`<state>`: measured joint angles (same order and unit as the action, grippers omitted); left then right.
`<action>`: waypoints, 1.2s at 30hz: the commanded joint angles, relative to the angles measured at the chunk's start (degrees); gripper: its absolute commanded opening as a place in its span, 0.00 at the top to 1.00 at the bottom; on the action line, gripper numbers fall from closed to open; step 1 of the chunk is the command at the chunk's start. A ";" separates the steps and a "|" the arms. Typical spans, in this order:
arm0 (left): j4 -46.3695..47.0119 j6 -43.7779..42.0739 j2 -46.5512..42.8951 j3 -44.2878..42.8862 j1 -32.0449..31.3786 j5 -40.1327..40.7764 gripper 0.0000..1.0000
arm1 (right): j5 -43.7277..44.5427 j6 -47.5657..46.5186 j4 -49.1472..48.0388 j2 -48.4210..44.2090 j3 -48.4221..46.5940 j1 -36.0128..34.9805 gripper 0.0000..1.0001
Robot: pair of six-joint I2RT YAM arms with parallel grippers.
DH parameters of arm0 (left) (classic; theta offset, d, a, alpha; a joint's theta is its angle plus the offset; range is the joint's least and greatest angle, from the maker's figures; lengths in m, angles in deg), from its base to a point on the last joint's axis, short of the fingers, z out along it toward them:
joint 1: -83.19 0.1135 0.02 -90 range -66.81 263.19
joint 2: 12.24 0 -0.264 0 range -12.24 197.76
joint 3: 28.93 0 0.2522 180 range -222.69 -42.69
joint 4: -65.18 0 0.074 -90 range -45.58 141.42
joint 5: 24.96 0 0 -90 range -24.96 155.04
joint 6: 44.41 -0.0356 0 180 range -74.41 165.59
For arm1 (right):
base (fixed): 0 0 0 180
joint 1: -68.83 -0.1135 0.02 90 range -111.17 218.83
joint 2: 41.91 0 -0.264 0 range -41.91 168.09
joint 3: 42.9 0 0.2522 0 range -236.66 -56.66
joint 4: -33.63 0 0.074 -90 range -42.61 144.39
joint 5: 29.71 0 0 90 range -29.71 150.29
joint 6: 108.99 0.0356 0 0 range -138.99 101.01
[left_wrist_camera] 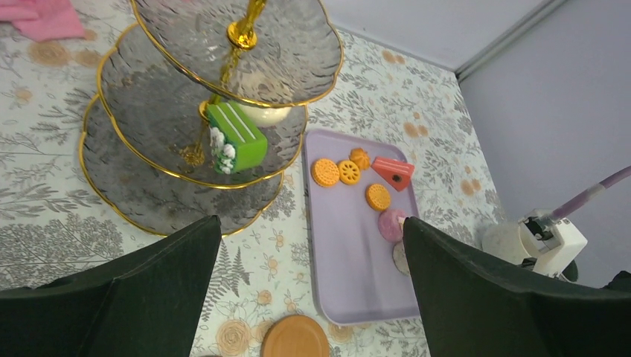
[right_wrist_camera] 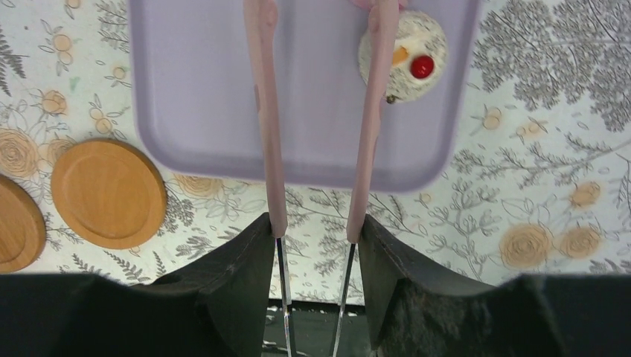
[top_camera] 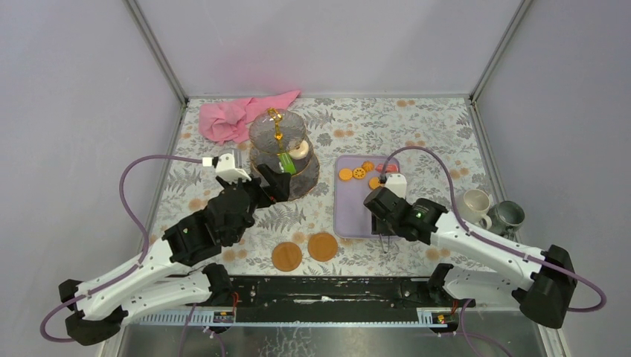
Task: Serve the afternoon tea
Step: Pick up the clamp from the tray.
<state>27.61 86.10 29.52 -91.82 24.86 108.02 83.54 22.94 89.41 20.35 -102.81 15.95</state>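
While our right gripper is clamped on the tongs above the tray, we judge the step to be picking up a pastry. The cherry pastry lies by the tong tips. Our left gripper stands wide apart beside the stand, which holds the green cake. Next we need the tips astride that pastry, then a gentle squeeze.

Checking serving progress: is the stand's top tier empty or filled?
Empty: the top tier shows bare glass in the left wrist view; the green cake sits one tier lower.
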 commanded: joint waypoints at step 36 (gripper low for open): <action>7.00 2.73 -0.55 1.84 0.42 -10.73 0.06 | -3.25 11.42 6.39 -1.19 7.16 -0.64 0.45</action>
<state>31.24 88.60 29.57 -90.09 24.86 98.20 80.10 33.57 97.65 18.40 -95.82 15.88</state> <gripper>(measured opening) 0.946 0.549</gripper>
